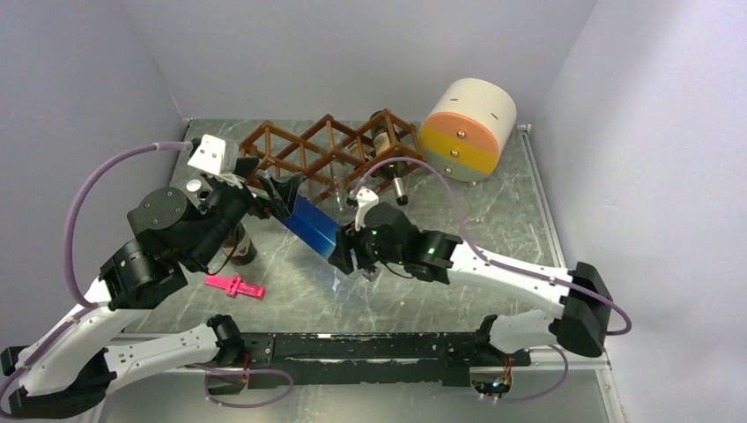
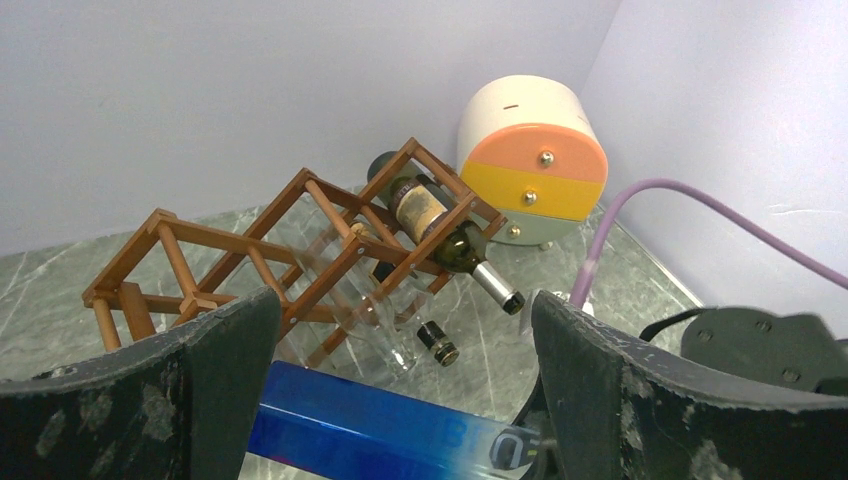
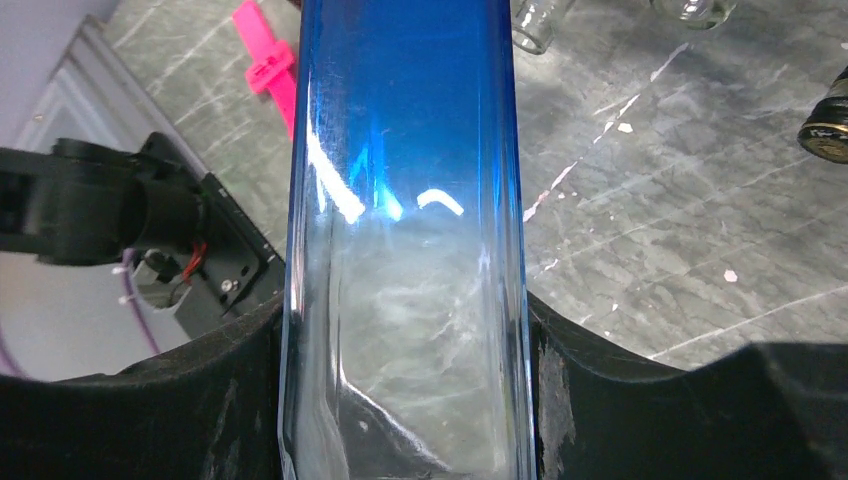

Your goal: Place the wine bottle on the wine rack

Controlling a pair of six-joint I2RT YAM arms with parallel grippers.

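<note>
Blue glass, smooth and fading to clear at one end: the wine bottle [image 1: 313, 225] lies tilted between the two claws and, as far as we can tell, off the table [image 1: 493, 220]. The right claw [image 3: 405, 330] grips it across the clear end, a finger pressed on each side. The left claw [image 1: 273, 194] stands wide open around the bottle's other end, its fingers apart from the glass and holding nothing.

We judge the main risk to be slipping. A slick bottle pinched at one end can swing or slide, and if the right claw lets go before the left one closes, the bottle drops.

The wine rack [image 1: 326, 150] stands just beyond the left claw. A dark bottle [image 1: 383, 141] already fills a cell on its far right and clear bottles [image 2: 385, 330] lie in the middle ones, so a poorly aimed push could strike them. The light rack could also slide.

The table is grey and marble-veined and looks hard and slippery. A pink clip [image 1: 235, 285] lies near the left claw. A cream, orange and yellow cylinder [image 1: 467, 132] sits beyond the right claw. Pale lilac walls [image 1: 370, 53] close in on three sides and leave little room to swing.
</note>
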